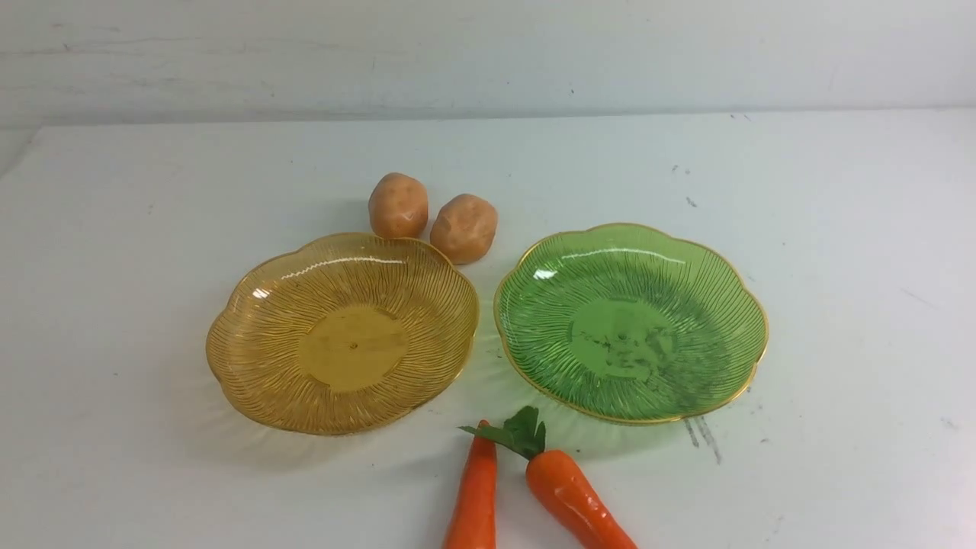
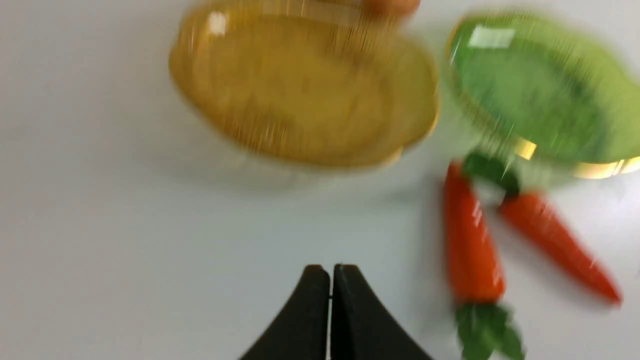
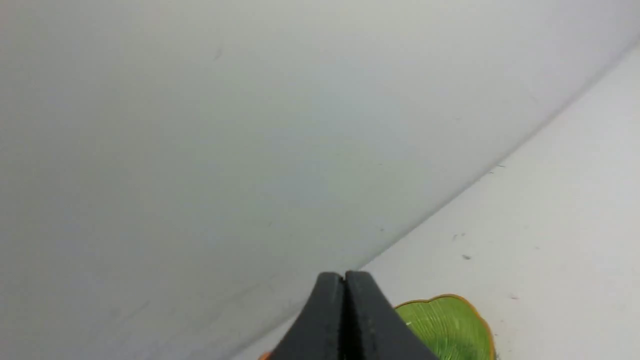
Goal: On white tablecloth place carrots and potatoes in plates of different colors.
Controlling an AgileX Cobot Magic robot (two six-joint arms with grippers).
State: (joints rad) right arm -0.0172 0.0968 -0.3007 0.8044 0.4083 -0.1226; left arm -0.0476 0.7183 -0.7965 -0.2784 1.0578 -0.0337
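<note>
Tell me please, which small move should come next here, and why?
Probably open the left gripper and lower it toward the nearer carrot. Its jaws are shut on nothing, the amber plate and the green plate are empty, and that carrot lies on the tablecloth closest to it.

One amber-yellow plate (image 1: 259, 381) and one green plate (image 1: 633, 328) were counted, two plates in all. A left potato (image 1: 398, 205) and a right potato (image 1: 463, 227) were counted, making two potatoes. A left carrot (image 1: 474, 496) and a right carrot (image 1: 572, 499) were counted, making two carrots. One white tablecloth (image 1: 152, 229) was counted over the surface. One left end effector (image 2: 330, 269) and one right end effector (image 3: 344, 276) were seen, making two.
</note>
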